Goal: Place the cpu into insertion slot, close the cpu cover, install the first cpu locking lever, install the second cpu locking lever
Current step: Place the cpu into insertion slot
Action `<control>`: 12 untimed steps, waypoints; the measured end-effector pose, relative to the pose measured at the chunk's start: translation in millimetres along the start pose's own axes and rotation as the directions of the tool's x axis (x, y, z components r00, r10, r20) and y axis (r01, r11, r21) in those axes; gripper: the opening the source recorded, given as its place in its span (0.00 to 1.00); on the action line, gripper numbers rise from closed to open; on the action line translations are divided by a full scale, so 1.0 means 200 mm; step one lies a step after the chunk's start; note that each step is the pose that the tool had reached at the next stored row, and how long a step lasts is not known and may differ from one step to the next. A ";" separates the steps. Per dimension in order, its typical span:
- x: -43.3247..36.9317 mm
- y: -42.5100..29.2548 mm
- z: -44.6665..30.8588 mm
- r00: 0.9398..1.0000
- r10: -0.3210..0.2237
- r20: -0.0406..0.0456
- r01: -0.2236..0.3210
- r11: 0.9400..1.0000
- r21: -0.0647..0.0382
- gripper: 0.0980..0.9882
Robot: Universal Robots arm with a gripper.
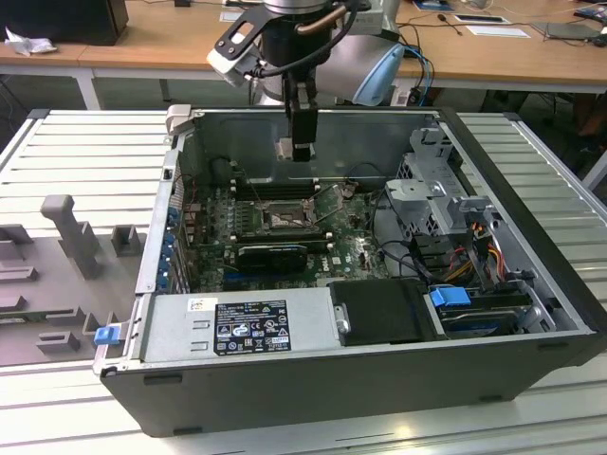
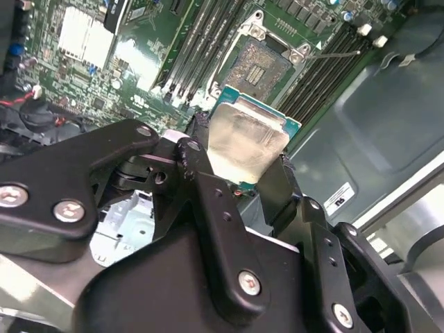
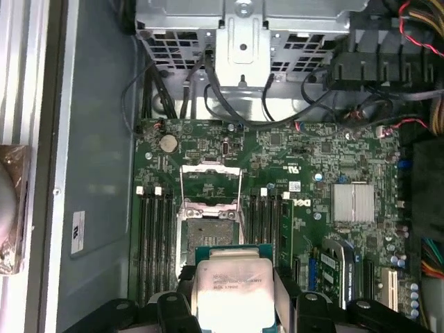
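The gripper, fingers clamped on two edges of the cpu, holds it in the air near the open insertion slot on the green board inside the grey computer case.

In the second wrist view the black fingers of the gripper hide the near edge and parts of two sides of the cpu. In the first wrist view the cpu runs off the picture's edge and covers part of the insertion slot. A blurred brownish shape, cut by another edge, cannot be identified. In the exterior view the arm is cut off at the top edge, and the insertion slot's contacts are too small to tell.
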State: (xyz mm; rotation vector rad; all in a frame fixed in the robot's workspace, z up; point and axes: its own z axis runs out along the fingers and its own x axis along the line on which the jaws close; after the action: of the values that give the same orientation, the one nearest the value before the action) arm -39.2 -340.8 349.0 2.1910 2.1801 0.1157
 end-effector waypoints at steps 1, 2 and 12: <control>0.000 0.000 0.001 1.000 0.014 0.001 -0.014 1.000 0.000 0.48; 0.000 0.000 0.002 1.000 0.018 0.001 -0.018 1.000 0.000 0.48; -0.001 -0.008 0.072 1.000 0.026 0.005 -0.026 1.000 0.000 0.48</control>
State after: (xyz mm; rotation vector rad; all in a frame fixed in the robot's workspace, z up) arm -39.5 -340.8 334.6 2.2172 2.1499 0.1116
